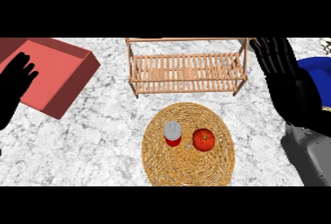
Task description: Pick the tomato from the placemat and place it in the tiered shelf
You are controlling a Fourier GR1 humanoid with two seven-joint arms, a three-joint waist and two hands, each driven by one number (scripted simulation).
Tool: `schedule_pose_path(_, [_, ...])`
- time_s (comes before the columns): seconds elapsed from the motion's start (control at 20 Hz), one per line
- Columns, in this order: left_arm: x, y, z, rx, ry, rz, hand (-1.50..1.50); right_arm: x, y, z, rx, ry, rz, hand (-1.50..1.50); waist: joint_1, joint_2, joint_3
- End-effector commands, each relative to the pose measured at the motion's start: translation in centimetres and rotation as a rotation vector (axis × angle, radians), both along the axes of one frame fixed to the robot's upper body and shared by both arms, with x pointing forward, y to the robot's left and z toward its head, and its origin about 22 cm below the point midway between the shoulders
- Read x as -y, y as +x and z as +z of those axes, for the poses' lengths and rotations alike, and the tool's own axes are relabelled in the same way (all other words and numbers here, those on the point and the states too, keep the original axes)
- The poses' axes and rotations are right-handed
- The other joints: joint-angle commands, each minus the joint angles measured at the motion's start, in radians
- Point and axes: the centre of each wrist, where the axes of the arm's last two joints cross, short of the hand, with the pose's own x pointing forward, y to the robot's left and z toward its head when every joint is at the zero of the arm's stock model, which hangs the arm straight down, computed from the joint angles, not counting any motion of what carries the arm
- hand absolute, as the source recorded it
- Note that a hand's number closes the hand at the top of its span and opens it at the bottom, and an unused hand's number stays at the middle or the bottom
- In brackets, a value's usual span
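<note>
The desk (84, 144) is seen from the robot's head, the one view being aimed steeply downward and away from the body. The placemat (187, 170) is framed low at centre and clipped by the lower edge, with the shelf (187, 70) set farther off near the top. The left hand (18, 83) is caught at the left edge and the right hand (284, 74) at the right. The desk is viewed closely and fills the frame.
</note>
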Motion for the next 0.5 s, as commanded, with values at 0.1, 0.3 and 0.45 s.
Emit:
schedule_pose_path(0.1, [2.8,-1.2,-1.7,0.069,-0.006,0.067,0.0,-4.1,1.6,-3.7,-0.203,-0.029,0.134,1.5,-0.033,-0.004,-0.016])
schedule_pose_path(0.3, [4.6,-1.4,-2.5,0.092,-0.048,0.053,0.0,-0.5,2.0,-6.9,-0.426,-0.19,-0.287,1.5,-0.048,-0.005,-0.023])
schedule_pose_path(0.45, [6.4,-2.9,-3.7,0.089,-0.054,0.08,0.0,-5.5,1.2,-9.4,-0.57,0.179,-0.02,-1.5,-0.039,-0.007,-0.014])
